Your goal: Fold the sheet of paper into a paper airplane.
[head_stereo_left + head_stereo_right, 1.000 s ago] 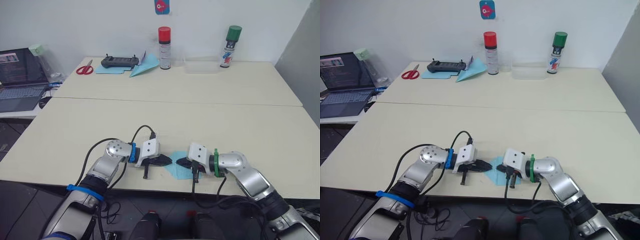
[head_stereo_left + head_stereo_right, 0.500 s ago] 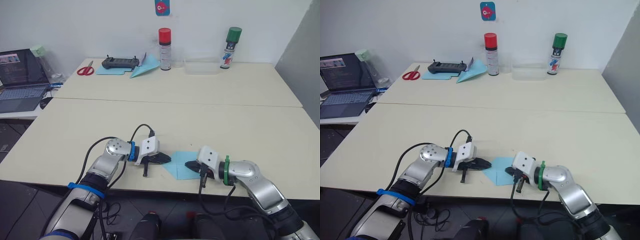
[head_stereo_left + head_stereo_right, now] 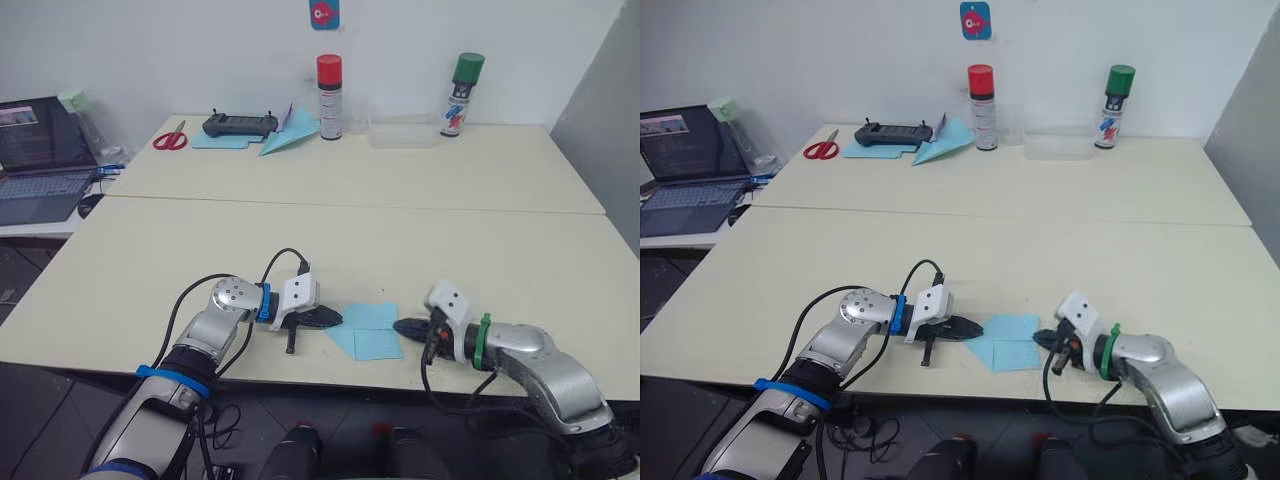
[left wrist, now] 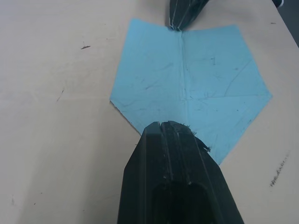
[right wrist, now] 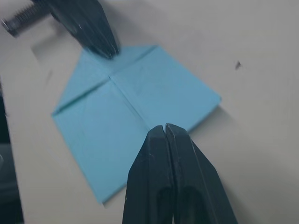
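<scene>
I see the sheet of paper [image 3: 366, 330] lying flat on the near table [image 3: 200, 250], close to its near edge, between my two grippers; it is folded into a pentagon with its point toward the left and a crease running along its middle. My left gripper [image 3: 334, 319] lies low on the table with its two black fingers pressed together, their tip resting on the pointed left corner of the paper. My right gripper [image 3: 402, 326] has its fingers together as well, holding nothing, its tip at the paper's right edge; whether it touches the edge I cannot tell.

On the far table sit red scissors [image 3: 169, 139], a black controller [image 3: 240, 124], a second flat blue sheet [image 3: 218, 140] under it, a second paper dart [image 3: 289, 131], a red-capped spray can [image 3: 329, 96], a clear box [image 3: 403, 132] and a green-capped spray can [image 3: 461, 93]; a laptop [image 3: 40, 155] stands at the far left.
</scene>
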Robot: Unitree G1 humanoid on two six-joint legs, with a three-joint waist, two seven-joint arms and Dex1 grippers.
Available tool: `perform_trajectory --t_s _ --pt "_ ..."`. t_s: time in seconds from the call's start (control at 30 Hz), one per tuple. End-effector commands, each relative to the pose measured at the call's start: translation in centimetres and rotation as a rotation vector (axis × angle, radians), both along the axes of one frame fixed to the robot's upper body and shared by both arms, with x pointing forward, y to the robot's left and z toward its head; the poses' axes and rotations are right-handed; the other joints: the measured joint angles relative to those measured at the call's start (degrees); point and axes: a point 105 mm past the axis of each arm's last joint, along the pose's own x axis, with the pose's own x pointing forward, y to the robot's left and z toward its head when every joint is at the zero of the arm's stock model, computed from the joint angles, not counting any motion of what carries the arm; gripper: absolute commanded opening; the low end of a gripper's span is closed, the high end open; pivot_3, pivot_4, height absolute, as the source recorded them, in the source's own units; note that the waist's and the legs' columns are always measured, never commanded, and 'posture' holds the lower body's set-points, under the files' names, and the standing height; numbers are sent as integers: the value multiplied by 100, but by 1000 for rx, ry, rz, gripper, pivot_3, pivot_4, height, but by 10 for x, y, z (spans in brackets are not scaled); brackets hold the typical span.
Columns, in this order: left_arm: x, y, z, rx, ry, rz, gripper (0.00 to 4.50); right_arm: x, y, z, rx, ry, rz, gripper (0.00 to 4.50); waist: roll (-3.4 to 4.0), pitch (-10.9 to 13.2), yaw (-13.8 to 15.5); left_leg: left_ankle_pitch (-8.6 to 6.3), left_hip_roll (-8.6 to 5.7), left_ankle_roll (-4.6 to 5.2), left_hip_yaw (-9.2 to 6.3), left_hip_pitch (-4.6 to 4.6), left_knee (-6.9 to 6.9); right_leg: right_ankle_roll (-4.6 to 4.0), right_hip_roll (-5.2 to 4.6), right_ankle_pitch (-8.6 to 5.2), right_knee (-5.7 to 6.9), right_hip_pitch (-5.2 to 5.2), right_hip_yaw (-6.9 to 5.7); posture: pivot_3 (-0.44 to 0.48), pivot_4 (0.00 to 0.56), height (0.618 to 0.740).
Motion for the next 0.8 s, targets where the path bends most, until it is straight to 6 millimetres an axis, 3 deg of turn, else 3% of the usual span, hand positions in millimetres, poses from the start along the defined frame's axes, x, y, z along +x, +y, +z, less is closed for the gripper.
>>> perform_trajectory --t_s 0.03,0.33,0.47,0.57,0.7,0.8 --pt "-12 16 -36 127 105 34 0 11 13 14 -2 -105 3 25 -1 0 -2 0 0 0 0 0 0 0 0 0 -1 0 -1 0 150 740" --pt "-11 17 -28 111 83 27 0 6 12 -25 -154 -55 29 25 -1 1 -7 -1 -2 1 2 -16 -4 11 0 6 -5 -21 0 0 150 740" --pt "-2 0 5 -8 34 30 0 0 8 -34 -179 -28 36 25 -6 5 -6 -1 -1 1 0 -19 -4 11 1 6 -5 -20 -3 0 150 740" --pt "-3 -15 14 -44 23 8 0 0 8 -38 -183 -19 31 25 -11 8 5 -1 -4 2 -2 -30 -4 12 2 7 -7 -26 -5 0 150 740" --pt "-13 -32 9 -50 35 -27 0 -1 8 -39 -184 -15 36 25 -17 12 -3 -1 -5 2 -1 -37 -4 15 2 8 -13 -29 -4 0 150 740" --pt "-11 -36 -10 2 35 15 0 -2 6 -39 -188 -11 35 25 -18 13 -1 -1 -4 1 -3 -38 -4 15 2 8 -13 -30 -6 0 150 740"
